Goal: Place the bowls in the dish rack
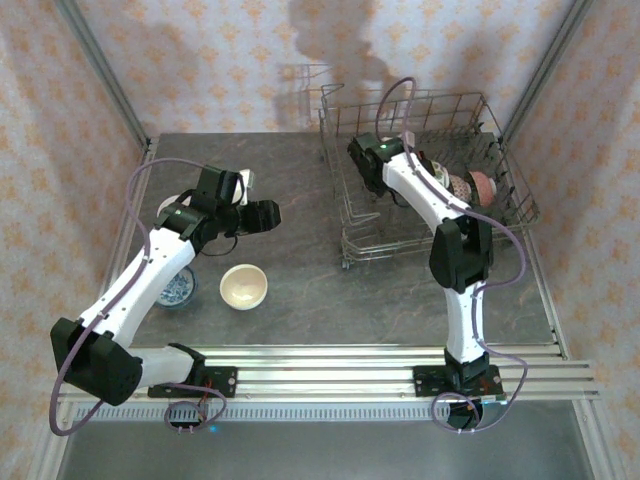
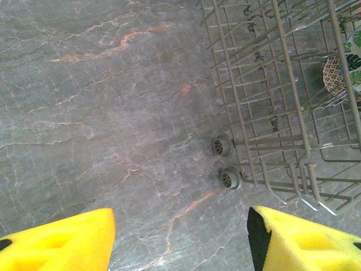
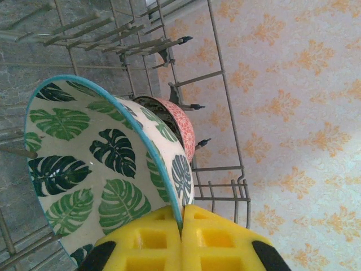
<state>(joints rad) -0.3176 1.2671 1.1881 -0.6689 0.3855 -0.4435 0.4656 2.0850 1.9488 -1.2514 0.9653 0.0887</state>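
Grey marbled surface point(image 1: 330, 290) carries everything, w/ patterned wallpaper round it. Dish rack point(image 1: 515, 200) sits at the far right of it. It has tall wire-grid sides and rows of tines inside, and two small wheels point(image 2: 221, 145) at one corner rest on the surface.

R arm rises from its base and reaches into the rack. L arm bends across the left half, its head hanging over bare surface between the loose bowls and the rack.

Bowls in the rack stand on edge in a row:
- green leaf bowl point(image 3: 84, 169), teal rim, tilted
- brown-patterned bowl point(image 1: 462, 187), close behind it and mostly hidden from the R wrist
- pinkish-red bowl point(image 3: 183, 127), last, nearest the rack's side wall

Bowls loose on the left half of the surface:
- cream bowl point(image 1: 243, 286), upright and on its own
- blue-white bowl point(image 1: 180, 292), near it on the left and partly under the L arm
- a pale round rim peeks out behind the L arm's upper end; can't tell what it is

R claw point(image 3: 181, 226): yellow fingers pressed together on the green leaf bowl's rim, clamped on it inside the rack. L claw point(image 2: 179, 231): yellow fingers well apart w/ nothing between them, above bare surface, rack's wheeled corner near.
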